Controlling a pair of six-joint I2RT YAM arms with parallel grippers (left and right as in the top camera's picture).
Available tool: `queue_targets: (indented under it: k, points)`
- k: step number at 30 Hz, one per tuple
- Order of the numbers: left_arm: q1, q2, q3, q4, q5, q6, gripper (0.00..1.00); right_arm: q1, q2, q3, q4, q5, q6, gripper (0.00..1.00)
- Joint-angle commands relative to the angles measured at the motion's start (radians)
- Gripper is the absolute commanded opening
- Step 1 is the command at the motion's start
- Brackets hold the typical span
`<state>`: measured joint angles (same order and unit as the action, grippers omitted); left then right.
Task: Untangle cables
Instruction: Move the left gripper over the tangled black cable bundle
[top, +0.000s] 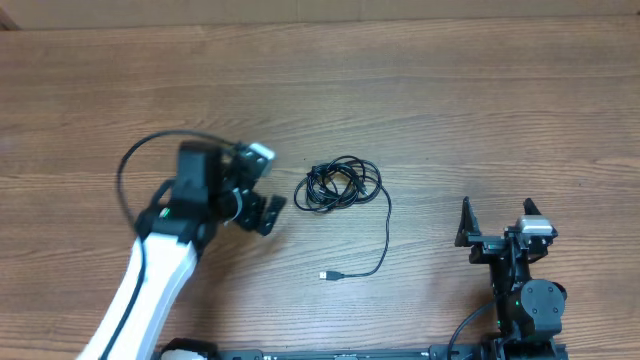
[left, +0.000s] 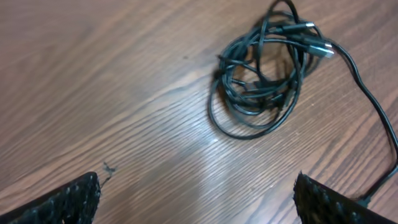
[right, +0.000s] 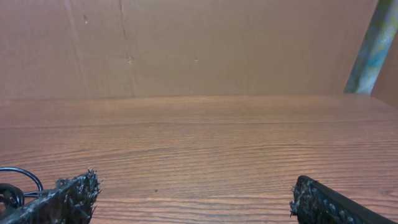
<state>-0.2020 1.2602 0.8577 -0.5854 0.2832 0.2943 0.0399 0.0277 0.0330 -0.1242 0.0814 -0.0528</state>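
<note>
The cables (top: 338, 185) lie as one small black bunch near the middle of the wooden table, with one strand trailing down to a plug end (top: 326, 274). In the left wrist view the bunch (left: 261, 74) sits ahead of the fingers, with silver plug tips at its top right. My left gripper (top: 262, 207) is open and empty, just left of the bunch and apart from it; in its own view the left gripper (left: 198, 193) is spread wide over bare wood. My right gripper (top: 497, 232) is open and empty at the lower right, its fingers (right: 194, 196) wide apart.
The wooden table (top: 480, 110) stretches around the bunch. A brown cardboard wall (right: 186, 43) stands beyond the table's far edge. A thick black arm cable (top: 135, 165) loops left of the left arm. A bit of black cord (right: 15, 180) shows at the right wrist view's left edge.
</note>
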Motion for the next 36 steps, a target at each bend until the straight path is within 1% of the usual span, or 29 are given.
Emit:
queue_targets:
  k: [1, 5, 9, 15, 17, 22, 30, 36]
  points:
    - [-0.081, 0.107, 0.093, -0.031, -0.061, 0.020, 0.99, -0.003, -0.008, -0.004, 0.003, -0.005, -0.001, 1.00]
    - [-0.149, 0.177, 0.127, -0.030, -0.062, 0.021, 1.00, -0.003, -0.008, -0.004, 0.003, -0.005, -0.001, 1.00]
    - [-0.179, 0.191, 0.127, -0.013, -0.053, 0.023, 1.00, -0.003, -0.008, -0.004, 0.003, -0.005, -0.001, 1.00]
    - [-0.184, 0.192, 0.127, -0.008, -0.004, 0.026, 1.00, -0.003, -0.008, -0.004, 0.003, -0.006, -0.001, 1.00]
    - [-0.185, 0.192, 0.127, -0.002, 0.010, 0.047, 1.00, -0.003, -0.008, -0.004, 0.003, -0.005, -0.001, 1.00]
    - [-0.185, 0.193, 0.127, 0.039, 0.005, 0.094, 1.00, -0.003, -0.008, -0.004, 0.003, -0.006, -0.001, 1.00]
    - [-0.185, 0.200, 0.129, 0.044, -0.006, 0.140, 1.00, -0.003, -0.008, -0.004, 0.003, -0.005, -0.001, 1.00]
    - [-0.185, 0.295, 0.190, 0.031, -0.017, 0.140, 1.00, -0.003, -0.008, -0.004, 0.003, -0.006, -0.001, 1.00]
